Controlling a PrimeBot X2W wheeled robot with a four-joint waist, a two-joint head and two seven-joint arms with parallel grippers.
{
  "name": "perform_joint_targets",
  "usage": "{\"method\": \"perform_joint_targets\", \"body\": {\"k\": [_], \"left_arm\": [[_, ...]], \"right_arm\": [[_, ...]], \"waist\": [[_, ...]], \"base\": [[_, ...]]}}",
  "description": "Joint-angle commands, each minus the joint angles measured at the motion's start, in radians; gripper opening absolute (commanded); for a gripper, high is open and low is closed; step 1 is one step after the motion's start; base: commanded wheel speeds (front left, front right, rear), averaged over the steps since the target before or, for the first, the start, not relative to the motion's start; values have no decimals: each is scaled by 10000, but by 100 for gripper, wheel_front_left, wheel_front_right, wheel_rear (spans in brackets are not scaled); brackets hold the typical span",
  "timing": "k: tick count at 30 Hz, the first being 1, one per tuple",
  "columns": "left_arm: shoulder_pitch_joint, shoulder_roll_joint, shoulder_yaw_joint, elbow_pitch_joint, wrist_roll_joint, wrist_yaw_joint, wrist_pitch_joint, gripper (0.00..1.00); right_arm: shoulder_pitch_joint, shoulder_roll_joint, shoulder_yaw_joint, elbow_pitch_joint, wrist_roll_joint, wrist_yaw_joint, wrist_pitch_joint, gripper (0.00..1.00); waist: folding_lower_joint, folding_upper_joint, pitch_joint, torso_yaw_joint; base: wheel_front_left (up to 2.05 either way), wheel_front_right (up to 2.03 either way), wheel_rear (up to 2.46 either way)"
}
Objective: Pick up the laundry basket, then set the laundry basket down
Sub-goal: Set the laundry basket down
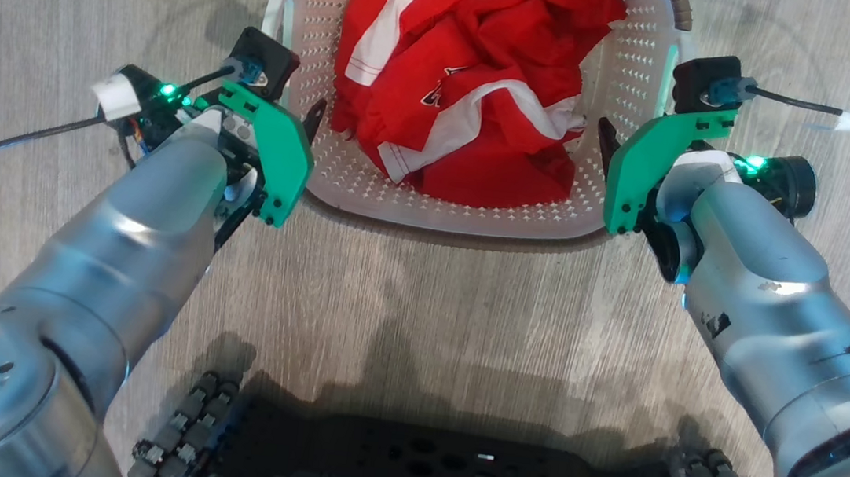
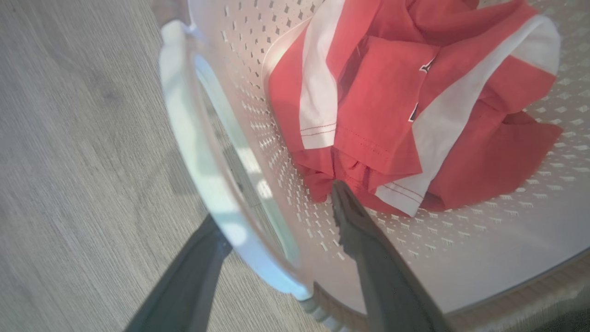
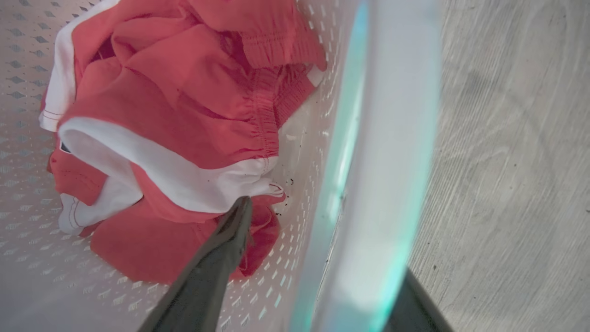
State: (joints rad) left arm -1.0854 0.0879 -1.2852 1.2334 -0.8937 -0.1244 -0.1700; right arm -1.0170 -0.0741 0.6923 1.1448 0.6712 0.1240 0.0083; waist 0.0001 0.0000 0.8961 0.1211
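Straddling laundry basket (image 1: 459,217) at 9 and 3 o'clock, left end effector (image 2: 276,203) and right end effector (image 3: 318,216) released. Could snag shirt (image 1: 491,56) on closing, or tip

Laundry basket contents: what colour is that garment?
Red with white stripes; the garment shows best in the head view.
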Motion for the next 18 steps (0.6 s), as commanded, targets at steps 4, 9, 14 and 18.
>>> {"method": "perform_joint_targets", "body": {"k": [4,9,14,18], "left_arm": [[-128,154,54,149,-59,-63,-232,100],[-179,152,53,253,-43,-63,-354,100],[-167,142,53,363,-50,-63,-483,100],[-90,154,53,415,-68,-63,-515,100]], "right_arm": [[388,239,235,15,181,67,-47,100],[380,239,316,110,282,67,12,100],[403,239,461,105,416,67,57,100],[442,239,581,66,532,67,30,100]], "waist": [[-1,0,-28,-12],[-1,0,-61,-25],[-1,0,-158,-66],[-1,0,-311,-121]], "base": [[0,0,0],[0,0,0],[0,0,0],[0,0,0]]}}
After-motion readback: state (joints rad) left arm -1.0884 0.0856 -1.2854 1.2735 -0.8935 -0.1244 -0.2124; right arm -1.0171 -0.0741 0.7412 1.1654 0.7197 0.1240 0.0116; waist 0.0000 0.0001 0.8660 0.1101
